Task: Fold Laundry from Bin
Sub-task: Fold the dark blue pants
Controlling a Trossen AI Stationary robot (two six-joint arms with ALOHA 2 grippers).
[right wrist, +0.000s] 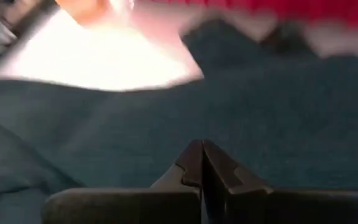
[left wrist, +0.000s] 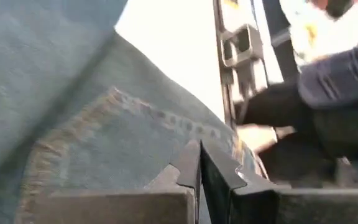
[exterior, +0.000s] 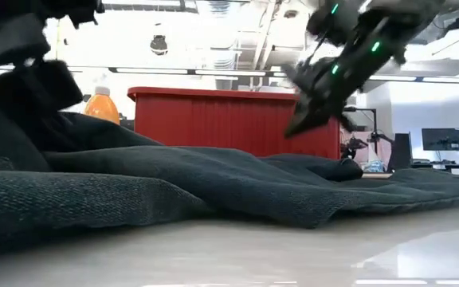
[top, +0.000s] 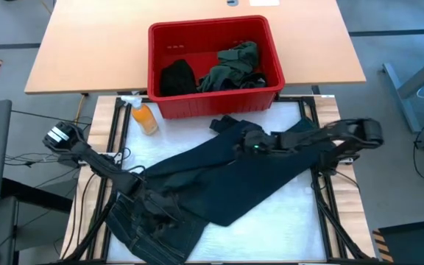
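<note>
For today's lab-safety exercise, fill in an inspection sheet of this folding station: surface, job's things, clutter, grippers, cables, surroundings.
Surface: white work mat, partly covered by cloth.
Job's things: dark trousers spread across the mat; red bin behind, holding a black piece and an olive-green piece.
Clutter: orange spray bottle beside the bin.
Grippers: left gripper shut, at the trousers' near-left end; right gripper shut, over the trousers' middle, empty.
Cables: dark cables left of the table.
Surroundings: wooden tabletop behind the bin; a person partly seen at the table's edge.
</note>
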